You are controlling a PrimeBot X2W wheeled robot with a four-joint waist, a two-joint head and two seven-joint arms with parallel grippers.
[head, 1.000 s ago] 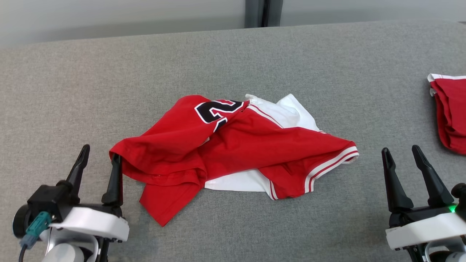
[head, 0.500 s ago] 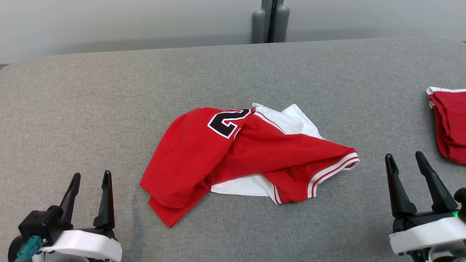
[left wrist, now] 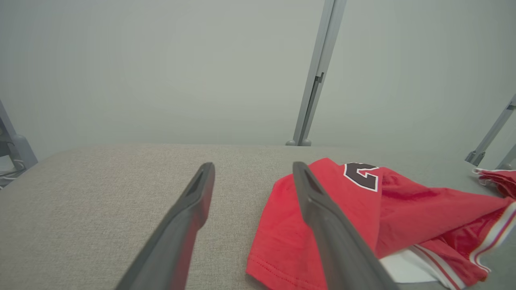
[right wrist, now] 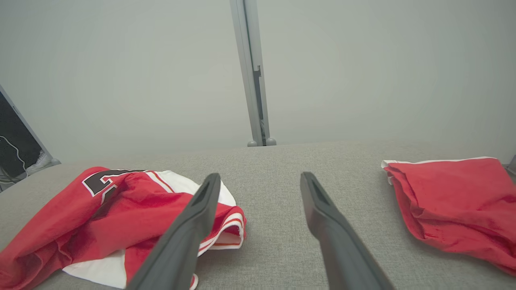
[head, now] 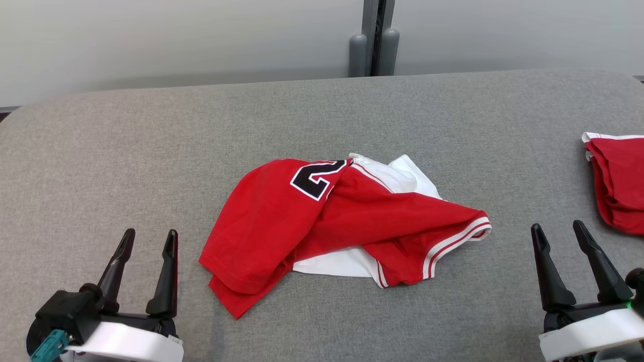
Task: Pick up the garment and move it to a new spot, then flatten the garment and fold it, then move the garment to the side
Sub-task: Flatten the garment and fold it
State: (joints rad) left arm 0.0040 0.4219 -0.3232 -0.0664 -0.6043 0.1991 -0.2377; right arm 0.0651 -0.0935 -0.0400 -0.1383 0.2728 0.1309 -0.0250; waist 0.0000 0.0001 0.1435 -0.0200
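Lying crumpled on the table point(head: 151, 151), the garment point(head: 322, 221) sits on the near side of the post point(head: 375, 45), almost straight out from it and well short of the far edge where the post stands. You have a red heap, folded over itself. A black numeral point(head: 314, 178) with a white edge faces up on the part nearest the post. Just right of the numeral you see white cloth point(head: 402, 173), and more white pokes out from under the red on the side away from the post. A hem point(head: 453, 241) with white stripes ends the heap to the post's right.

Your left gripper point(head: 151, 235) is much nearer than the post and off to its left. Jaws released, spread wide, nothing between them. It stands just beside the garment's left edge, with a strip of bare table between. In the left wrist view one finger point(left wrist: 324, 209) crosses in front of the red cloth.

Your right gripper point(head: 557, 226) is off to the post's right, about as near as the left one. Jaws released too, with only bare table between them.

A second red piece point(head: 619, 191) with a white edge lies far right of the post, beyond the right gripper and well apart from the garment.
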